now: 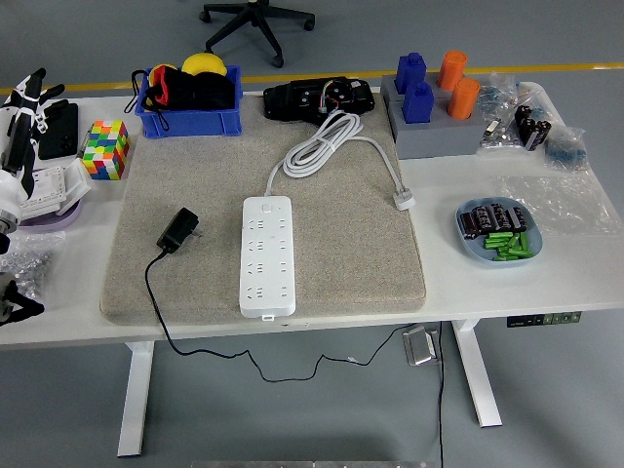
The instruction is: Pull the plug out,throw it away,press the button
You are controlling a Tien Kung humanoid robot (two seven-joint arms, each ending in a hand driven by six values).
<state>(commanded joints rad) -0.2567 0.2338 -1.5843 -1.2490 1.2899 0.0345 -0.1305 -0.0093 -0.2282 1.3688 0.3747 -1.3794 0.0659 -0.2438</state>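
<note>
A white power strip (pixel 266 255) lies lengthwise on the grey mat (pixel 341 234), its white cord (pixel 322 141) coiled behind it and ending in a white plug (pixel 403 202). A black plug adapter (pixel 179 230) lies loose on the mat, left of the strip, with its thin black cable (pixel 156 292) running off the near table edge. No plug sits in the strip's sockets. My left hand (pixel 21 107) is at the far left edge, raised, fingers spread, holding nothing. The right arm is out of view.
A colour cube (pixel 106 148) and blue bin (pixel 189 102) sit at the back left. A black device (pixel 319 98), grey block holder (pixel 434 122) with blue and orange pegs, and blue dish (pixel 498 234) of batteries stand right. Plastic bags (pixel 561 195) lie far right.
</note>
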